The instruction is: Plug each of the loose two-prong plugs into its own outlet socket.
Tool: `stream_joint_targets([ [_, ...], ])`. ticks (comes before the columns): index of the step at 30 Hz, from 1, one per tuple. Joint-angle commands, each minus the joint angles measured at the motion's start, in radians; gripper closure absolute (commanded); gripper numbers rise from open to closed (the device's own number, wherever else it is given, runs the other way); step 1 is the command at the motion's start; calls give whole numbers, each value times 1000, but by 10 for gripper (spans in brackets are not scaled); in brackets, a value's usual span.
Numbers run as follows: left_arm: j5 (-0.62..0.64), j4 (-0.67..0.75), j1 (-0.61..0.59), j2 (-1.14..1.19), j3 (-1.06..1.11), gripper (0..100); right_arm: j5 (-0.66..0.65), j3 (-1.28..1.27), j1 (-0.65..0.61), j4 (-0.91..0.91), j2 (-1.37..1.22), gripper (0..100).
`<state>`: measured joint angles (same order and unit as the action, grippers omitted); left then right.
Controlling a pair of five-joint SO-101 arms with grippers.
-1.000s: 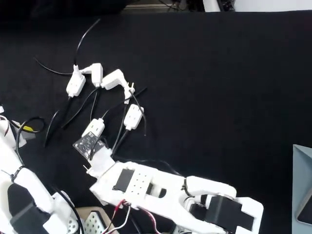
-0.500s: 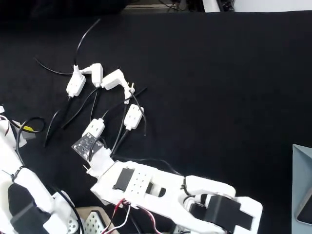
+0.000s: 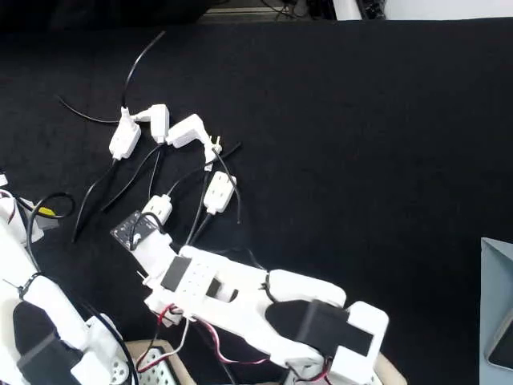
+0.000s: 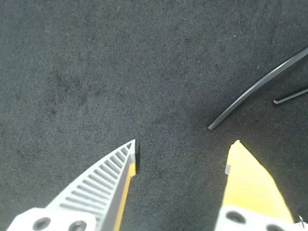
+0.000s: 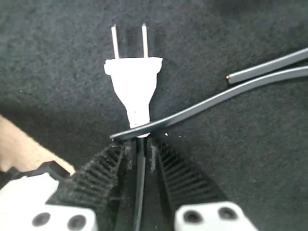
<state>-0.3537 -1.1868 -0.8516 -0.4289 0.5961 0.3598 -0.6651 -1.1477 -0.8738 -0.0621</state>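
Note:
A white two-prong plug point(image 5: 134, 79) lies on the black mat with its prongs pointing away from my right gripper point(image 5: 139, 144). That gripper is shut on the plug's black cord just behind the plug body. A second black cable point(image 5: 216, 98) crosses over the cord at the fingertips. In the high view, white outlet sockets point(image 3: 124, 136) point(image 3: 219, 191) and another plug point(image 3: 188, 130) lie in a cluster with black cords at the left of the mat. My right arm point(image 3: 216, 289) ends just below the nearest white piece point(image 3: 157, 209). My left gripper point(image 4: 185, 147) hangs open over bare mat beside a cable end point(image 4: 211, 127).
The black mat point(image 3: 361, 144) covers the table, with free room on its right half. Loose black cords point(image 3: 96, 188) trail left from the sockets. My left arm point(image 3: 32, 321) stands at the bottom left corner. A grey object point(image 3: 498, 305) sits at the right edge.
My right arm has swung left and slightly towards the sockets; its elbow shifted left along the near edge. The plugs and sockets on the mat have not moved.

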Motion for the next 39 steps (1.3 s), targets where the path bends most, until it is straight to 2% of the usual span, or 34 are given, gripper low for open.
stream_joint_targets([
  [1, 3, 5, -4, -31, -19, 701, -17, 38, 28, -5, -8, 967],
  [7, 3, 5, -4, -32, -22, 701, -77, 41, 69, -75, 64, 986],
  [16, 3, 5, -1, -32, -27, 701, -193, 36, 178, -351, 446, 986],
  [23, 3, 5, 1, -32, -25, 701, -311, 35, 416, -578, 570, 985],
  [28, 5, 5, 2, -32, -22, 701, -341, 35, 598, -586, 659, 986],
  [31, 5, 5, 2, -32, -21, 701, -316, 15, 678, -540, 696, 983],
  [33, 5, 5, 2, -32, -21, 701, -247, -16, 727, -479, 691, 982],
  [37, 6, 5, 4, -29, -19, 701, -123, -64, 790, -437, 618, 884],
  [39, 6, 5, 4, -29, -19, 701, -49, -58, 813, -419, 572, 874],
])
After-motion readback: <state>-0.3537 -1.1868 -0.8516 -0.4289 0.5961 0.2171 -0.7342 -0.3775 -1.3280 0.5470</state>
